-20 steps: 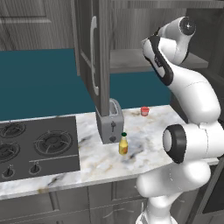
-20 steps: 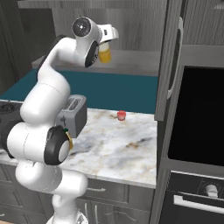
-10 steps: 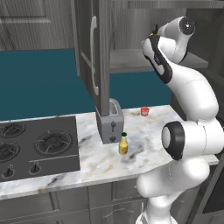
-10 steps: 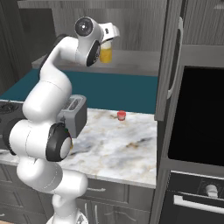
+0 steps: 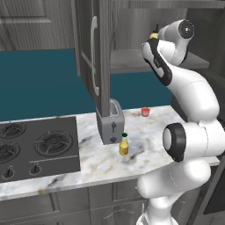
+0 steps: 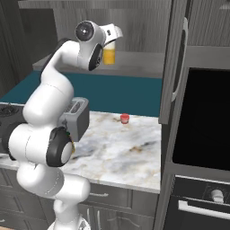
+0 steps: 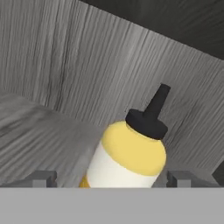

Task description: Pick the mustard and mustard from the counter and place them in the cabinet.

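Mustard in the taller squeeze bottle [image 7: 131, 153] is standing on the grey shelf [image 6: 139, 60] inside the cabinet [image 5: 99, 52], its dark pointed nozzle showing slanted in the hand view because the hand itself is rolled. The tool [image 7: 111, 179] is sitting with its two tips spread wide to either side of the bottle, gripping nothing, which reads as a release: the bottle is resting on the shelf under its own weight. In the right base view the arm is reaching high so the hand is level with the shelf, just in front of the bottle. The smaller mustard bottle [image 5: 124, 144] with the green cap is waiting upright on the marble surface [image 5: 145, 145], just in front of the toaster [image 5: 110, 123] and well apart from the small red cup [image 5: 145, 111]. By my judgement, half the task is done, and the wide-open tips are leaving room to back away without tipping the bottle.
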